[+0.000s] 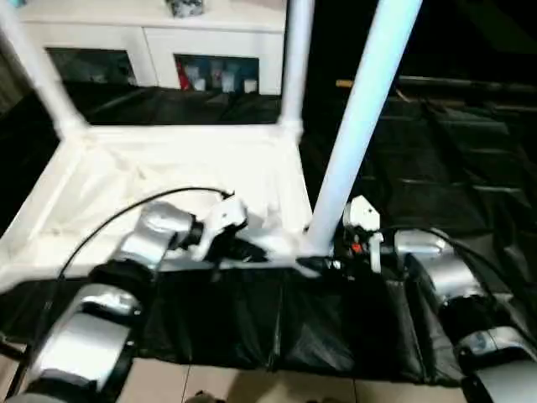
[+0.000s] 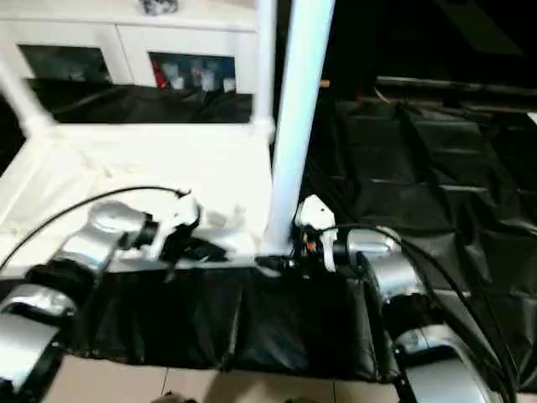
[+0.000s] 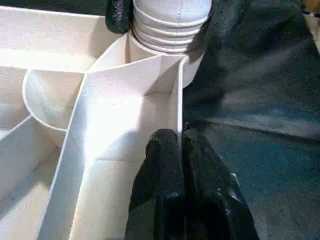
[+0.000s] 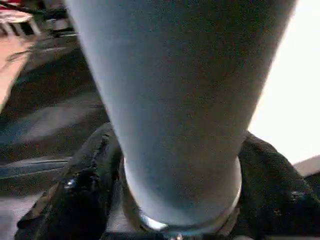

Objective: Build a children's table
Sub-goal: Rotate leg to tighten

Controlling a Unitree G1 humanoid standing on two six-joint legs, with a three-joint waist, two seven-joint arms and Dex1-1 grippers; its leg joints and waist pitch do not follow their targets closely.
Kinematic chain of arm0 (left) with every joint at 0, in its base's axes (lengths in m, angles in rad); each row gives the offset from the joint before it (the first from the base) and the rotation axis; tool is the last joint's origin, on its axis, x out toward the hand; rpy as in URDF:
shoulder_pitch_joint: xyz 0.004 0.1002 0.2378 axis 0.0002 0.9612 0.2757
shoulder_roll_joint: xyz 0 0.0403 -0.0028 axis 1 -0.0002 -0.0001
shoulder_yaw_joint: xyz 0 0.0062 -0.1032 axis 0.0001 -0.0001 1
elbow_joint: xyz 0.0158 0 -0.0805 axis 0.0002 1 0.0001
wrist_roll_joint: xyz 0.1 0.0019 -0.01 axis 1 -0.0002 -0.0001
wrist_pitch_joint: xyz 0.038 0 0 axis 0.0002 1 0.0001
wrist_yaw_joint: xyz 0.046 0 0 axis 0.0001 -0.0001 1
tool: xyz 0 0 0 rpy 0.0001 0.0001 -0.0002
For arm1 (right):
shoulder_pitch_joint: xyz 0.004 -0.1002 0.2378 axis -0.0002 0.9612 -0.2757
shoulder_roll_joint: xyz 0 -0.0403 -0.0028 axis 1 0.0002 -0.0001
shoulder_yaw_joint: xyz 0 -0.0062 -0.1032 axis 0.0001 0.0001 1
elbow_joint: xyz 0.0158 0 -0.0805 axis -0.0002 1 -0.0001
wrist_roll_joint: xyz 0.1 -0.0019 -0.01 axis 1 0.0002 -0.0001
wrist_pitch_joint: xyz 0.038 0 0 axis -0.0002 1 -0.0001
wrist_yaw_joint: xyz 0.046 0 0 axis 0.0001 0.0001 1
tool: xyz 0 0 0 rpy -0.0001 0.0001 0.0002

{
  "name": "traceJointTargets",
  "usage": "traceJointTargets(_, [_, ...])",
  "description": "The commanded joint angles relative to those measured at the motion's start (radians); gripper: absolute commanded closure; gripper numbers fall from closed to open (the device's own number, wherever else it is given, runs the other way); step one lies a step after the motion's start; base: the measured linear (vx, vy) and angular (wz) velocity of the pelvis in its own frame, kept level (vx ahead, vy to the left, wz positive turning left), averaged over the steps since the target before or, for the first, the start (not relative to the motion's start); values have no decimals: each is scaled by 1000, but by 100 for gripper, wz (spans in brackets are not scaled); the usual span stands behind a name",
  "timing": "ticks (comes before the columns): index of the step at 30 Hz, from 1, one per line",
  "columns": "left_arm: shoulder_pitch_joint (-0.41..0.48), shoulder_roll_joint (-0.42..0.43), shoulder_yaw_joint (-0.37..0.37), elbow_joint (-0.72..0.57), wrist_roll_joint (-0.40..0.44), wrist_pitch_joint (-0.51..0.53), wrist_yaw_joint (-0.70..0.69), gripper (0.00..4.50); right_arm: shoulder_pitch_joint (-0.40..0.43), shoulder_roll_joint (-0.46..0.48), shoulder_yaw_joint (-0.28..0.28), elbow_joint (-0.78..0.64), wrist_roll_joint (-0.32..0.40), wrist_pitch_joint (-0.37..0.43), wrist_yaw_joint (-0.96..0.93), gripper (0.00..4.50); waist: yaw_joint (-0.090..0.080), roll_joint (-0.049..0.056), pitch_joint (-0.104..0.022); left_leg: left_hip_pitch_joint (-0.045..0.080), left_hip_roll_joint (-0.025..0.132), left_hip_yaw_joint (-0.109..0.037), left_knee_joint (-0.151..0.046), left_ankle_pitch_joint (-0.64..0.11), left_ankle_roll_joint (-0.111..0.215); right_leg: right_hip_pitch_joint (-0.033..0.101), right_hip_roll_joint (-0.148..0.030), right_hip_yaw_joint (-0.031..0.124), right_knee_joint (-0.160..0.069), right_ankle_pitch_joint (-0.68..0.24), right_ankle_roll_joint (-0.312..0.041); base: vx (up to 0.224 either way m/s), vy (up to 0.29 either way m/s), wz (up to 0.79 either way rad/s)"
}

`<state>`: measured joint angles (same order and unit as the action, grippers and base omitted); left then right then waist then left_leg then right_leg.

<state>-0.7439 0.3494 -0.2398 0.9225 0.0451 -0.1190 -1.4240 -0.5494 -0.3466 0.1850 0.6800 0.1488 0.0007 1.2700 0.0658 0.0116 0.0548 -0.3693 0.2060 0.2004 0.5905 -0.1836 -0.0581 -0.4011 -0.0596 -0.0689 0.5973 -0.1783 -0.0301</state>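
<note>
Tabletop (image 1: 126,180): lies upside down on the black sheet, ribbed underside up, taking the left and centre of the head view; two legs already stand in its far corners, upper left and upper centre.
Left gripper (image 3: 181,145): fingers closed on the thin edge wall near the near right corner, one on each side of it, just beside the socket.
Risk, left: the gripper pinches only a thin wall, so if the tabletop slides on the sheet its hold may not stop it.
Leg being fitted (image 1: 357,126): slightly tilted, threaded end entering the near right corner socket (image 3: 167,47).
Right gripper (image 4: 177,220): black fingers either side of the leg's base, spread about as wide as the tube; whether they truly clamp it I cannot tell.
Risk, right: judging by the lean, the threads could cross or jam; a loose hold could let the long leg topple towards the right of the frame.
</note>
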Motion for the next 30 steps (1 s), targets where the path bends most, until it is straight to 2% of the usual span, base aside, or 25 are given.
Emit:
traceJointTargets(1, [0, 5, -6, -16, 0, -4, -9, 450, 16, 4, 25, -39, 20, 30, 62, 146, 2, -2, -69, 17, 40, -16, -64, -177, 73, 50, -84, 48, -64, -173, -247, 0, 0, 0])
traceJointTargets(4, [1, 4, -5, -14, 0, -2, -7, 450, 27, 13, 26, -45, 19, 42, 59, 170, 5, -2, -69, 17, 39, -16, -64, -170, 72, 51, -85, 48, -62, -160, -250, 0, 0, 0])
traceJointTargets(8, [-6, -25, 6, -6, 9, 15, 78, 450, 44, 52, -7, -37, 21, 68, -43, 176, 10, -3, -67, 18, 40, -16, -65, -181, 60, 49, -87, 49, -68, -200, -236, 0, 0, 0])
traceJointTargets(9, [-7, -28, 6, -5, 11, 16, 89, 450, 45, 56, -11, -35, 19, 69, -59, 177, 10, -3, -65, 20, 39, -17, -66, -196, 52, 48, -87, 48, -71, -233, -228, 0, 0, 0])
traceJointTargets(10, [-32, -67, 16, 25, 28, 46, 225, 450, 35, 103, -43, 18, -21, 39, -256, 177, 9, -4, -64, 21, 38, -16, -67, -207, 44, 46, -87, 48, -75, -266, -217, 0, 0, 0])
traceJointTargets(11, [-32, -68, 16, 25, 28, 46, 225, 450, 35, 103, -43, 19, -21, 39, -257, 177, 7, -4, -63, 22, 40, -16, -68, -208, 35, 43, -89, 50, -76, -276, -214, 0, 0, 0])
traceJointTargets(12, [-41, -83, 21, 38, 31, 54, 271, 450, 29, 120, -55, 42, -35, 26, -329, 178, 0, -2, -58, 28, 36, -20, -70, -239, 11, 36, -90, 49, -83, -337, -202, 0, 0, 0])
traceJointTargets(13, [-56, -109, 27, 55, 41, 67, 338, 450, 12, 149, -77, 85, -55, 17, -461, 178, -5, -5, -58, 28, 32, -24, -71, -261, 1, 41, -90, 46, -89, -397, -183, 0, 0, 0])
traceJointTargets(15, [-71, -142, 32, 67, 49, 91, 410, 450, -10, 184, -103, 131, -66, 15, -602, 178, -15, -4, -58, 31, 31, -25, -71, -274, -7, 36, -89, 47, -94, -431, -170, 0, 0, 0])
traceJointTargets(18, [-98, -202, 45, 88, 51, 126, 526, 450, -49, 242, -142, 197, -69, 7, -794, 178, -24, -5, -61, 25, 29, -26, -72, -257, -6, 39, -88, 47, -94, -399, -169, 0, 0, 0])
traceJointTargets(20, [-106, -223, 42, 94, 58, 131, 566, 450, -62, 268, -156, 213, -70, 5, -848, 178, -26, -3, -62, 25, 26, -23, -68, -248, 12, 39, -87, 49, -93, -358, -180, 0, 0, 0])
traceJointTargets(23, [-109, -249, 31, 96, 67, 129, 589, 450, -85, 306, -159, 235, -75, 8, -889, 178, -28, -3, -67, 16, 26, -22, -68, -212, 28, 46, -85, 49, -84, -277, -196, 0, 0, 0])
traceJointTargets(24, [-106, -248, 15, 100, 80, 107, 584, 450, -90, 314, -140, 233, -96, -39, -874, 143, -25, 1, -68, 18, 27, -21, -66, -198, 41, 46, -85, 50, -80, -230, -207, 0, 0, 0])
traceJointTargets(25, [-105, -246, 13, 101, 82, 99, 582, 450, -91, 316, -141, 233, -95, -47, -869, 143, -25, 0, -69, 16, 27, -20, -65, -194, 45, 47, -86, 50, -79, -215, -212, 0, 0, 0])
traceJointTargets(27, [-101, -238, 12, 99, 81, 87, 565, 450, -93, 312, -147, 232, -88, -56, -857, 109, -25, 0, -72, 14, 28, -20, -64, -172, 54, 51, -84, 50, -70, -165, -225, 0, 0, 0])
traceJointTargets(30, [-83, -210, 23, 79, 59, 62, 478, 450, -92, 277, -163, 228, -67, -75, -799, 80, -25, 0, -72, 13, 28, -19, -63, -162, 73, 54, -85, 49, -67, -129, -241, 0, 0, 0])
